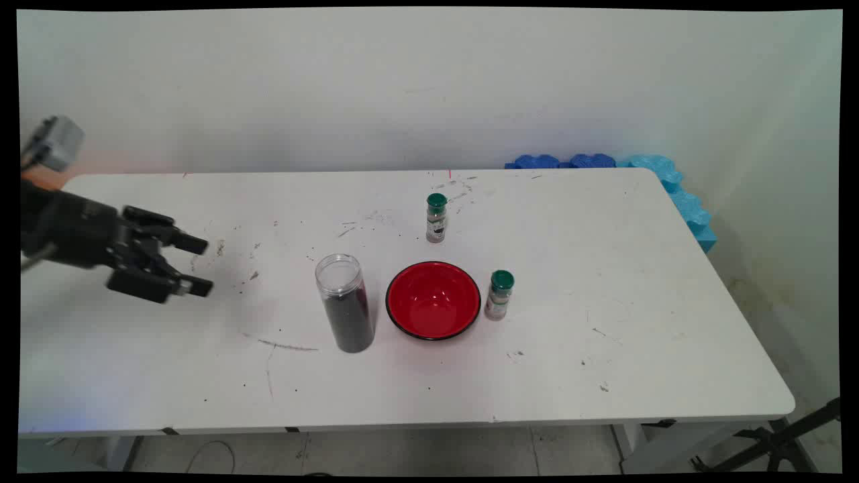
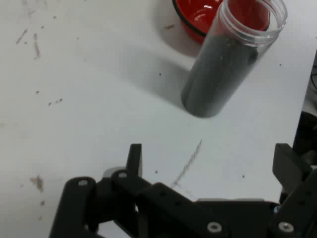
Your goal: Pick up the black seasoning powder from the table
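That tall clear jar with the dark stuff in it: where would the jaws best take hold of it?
Likely round the middle of the tall clear jar, coming level from the side facing the gripper. It stands upright, round and straight-walled, with no lid. That side is bare table; the red bowl sits close on the other side.

even soft light, faint shadows
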`<state>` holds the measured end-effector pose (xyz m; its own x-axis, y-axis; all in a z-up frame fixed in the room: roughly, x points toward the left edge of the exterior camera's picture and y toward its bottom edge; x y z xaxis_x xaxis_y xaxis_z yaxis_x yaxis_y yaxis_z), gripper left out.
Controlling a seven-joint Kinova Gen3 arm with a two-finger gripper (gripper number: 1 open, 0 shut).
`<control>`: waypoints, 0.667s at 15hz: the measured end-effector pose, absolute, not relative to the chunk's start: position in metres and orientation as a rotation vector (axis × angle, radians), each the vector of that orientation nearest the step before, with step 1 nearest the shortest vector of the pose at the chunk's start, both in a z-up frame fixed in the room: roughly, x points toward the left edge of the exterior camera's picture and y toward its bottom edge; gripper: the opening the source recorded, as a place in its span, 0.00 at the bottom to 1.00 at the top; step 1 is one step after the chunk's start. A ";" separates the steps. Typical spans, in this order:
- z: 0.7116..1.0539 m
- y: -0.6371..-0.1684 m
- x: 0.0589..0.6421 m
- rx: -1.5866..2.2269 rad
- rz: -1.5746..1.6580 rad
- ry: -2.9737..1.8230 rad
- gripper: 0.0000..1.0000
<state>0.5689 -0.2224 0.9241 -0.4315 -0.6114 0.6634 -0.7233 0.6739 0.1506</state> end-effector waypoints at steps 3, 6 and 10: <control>0.898 -0.226 0.553 0.985 0.220 -2.168 1.00; 0.875 -0.233 0.538 0.940 0.248 -2.168 1.00; 0.850 -0.243 0.518 0.880 0.278 -2.166 1.00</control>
